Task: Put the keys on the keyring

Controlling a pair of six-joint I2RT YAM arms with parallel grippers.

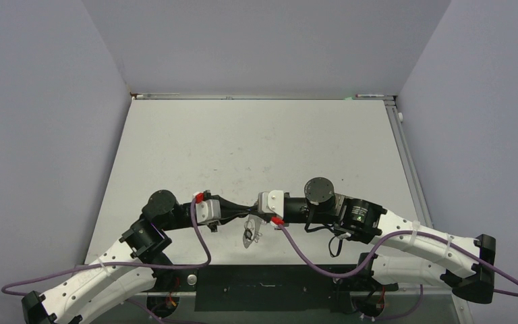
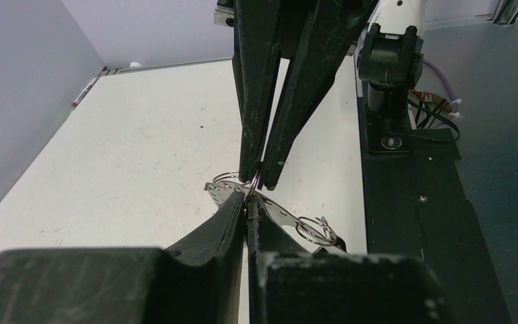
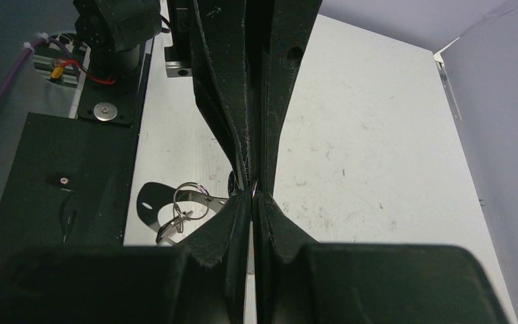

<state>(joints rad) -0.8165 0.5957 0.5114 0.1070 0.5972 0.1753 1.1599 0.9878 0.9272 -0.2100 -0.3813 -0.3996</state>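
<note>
Left wrist: left end effector (image 2: 248,201) pinching keyring (image 2: 284,217) near table (image 2: 141,155) edge.

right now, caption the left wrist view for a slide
Left gripper and right gripper pinch a thin silvery metal keyring above the white table

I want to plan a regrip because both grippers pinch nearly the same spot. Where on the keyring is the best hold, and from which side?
Probably the flat band of the keyring, on the bare stretch before the wire loops. Come from the near side, fingers across its thin faces: that end juts free of the left gripper and right gripper.
</note>
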